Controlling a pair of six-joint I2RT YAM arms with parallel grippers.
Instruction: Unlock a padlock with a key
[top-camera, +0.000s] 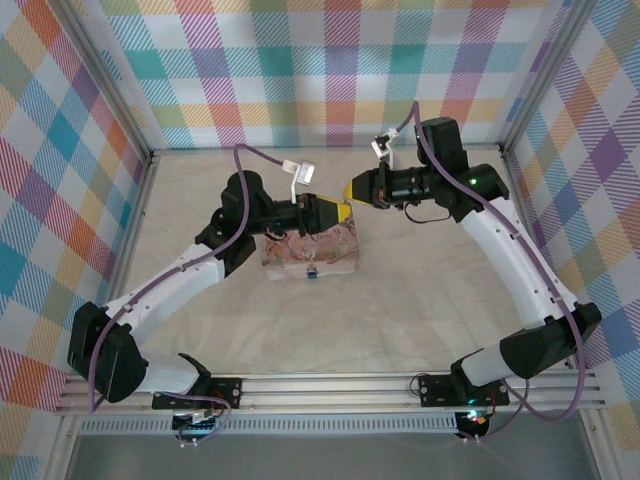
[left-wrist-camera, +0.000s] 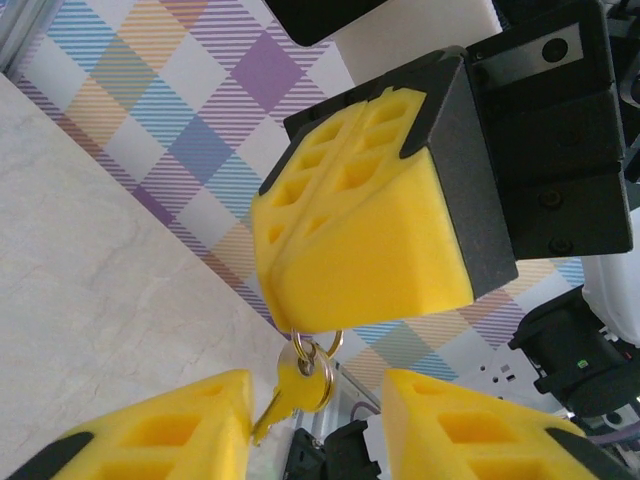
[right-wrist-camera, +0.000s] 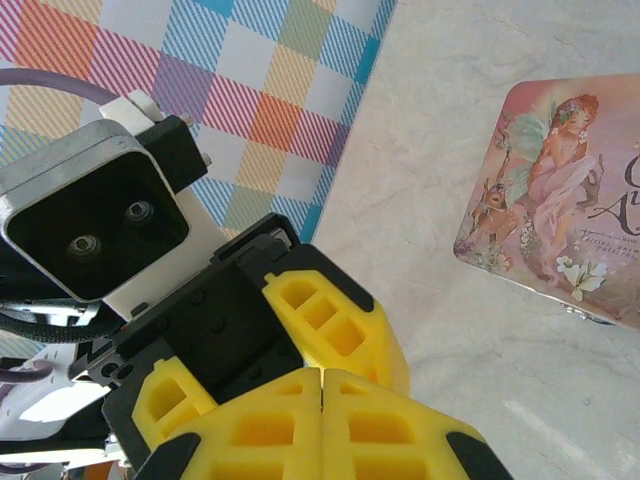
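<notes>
If your left gripper (left-wrist-camera: 318, 418) clamps off-centre, the key (left-wrist-camera: 298, 388) dangling between its parted fingers could swing on its loose ring (left-wrist-camera: 312, 350) and twist out of line. Your right gripper (left-wrist-camera: 300, 315) is clenched on that ring, so the key hangs just under its tip. What seems to be the padlock (top-camera: 312, 272), too small to be sure, lies at the near edge of the pink tin (top-camera: 335, 245) on the desk, apart from both grippers.

Yellow-tipped right gripper (right-wrist-camera: 322, 395) has its jaws pressed together, above a pale marbled tabletop (right-wrist-camera: 440, 300) bearing a pink fairy-illustrated rectangular tin (right-wrist-camera: 550, 200)
</notes>
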